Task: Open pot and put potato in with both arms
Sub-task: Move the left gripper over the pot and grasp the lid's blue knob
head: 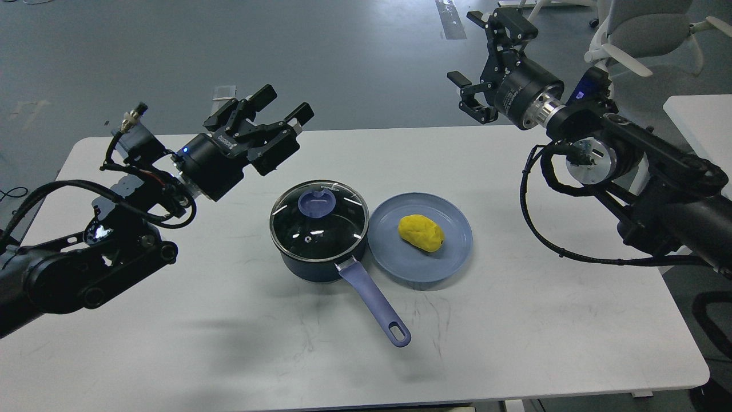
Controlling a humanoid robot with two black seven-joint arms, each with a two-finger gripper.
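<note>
A dark blue pot (320,266) stands mid-table with its glass lid (319,220) on; the lid has a blue knob (315,204). The pot's lavender handle (374,302) points toward me and to the right. A yellow potato (421,232) lies on a blue plate (457,254) touching the pot's right side. My left gripper (281,113) is open and empty, in the air up and left of the lid. My right gripper (477,48) is open and empty, high above the table's far right edge, well away from the potato.
The white table (229,343) carries only the pot and the plate. Office chairs (640,34) stand on the floor beyond the far right corner. A second white table (700,123) edges in at the right.
</note>
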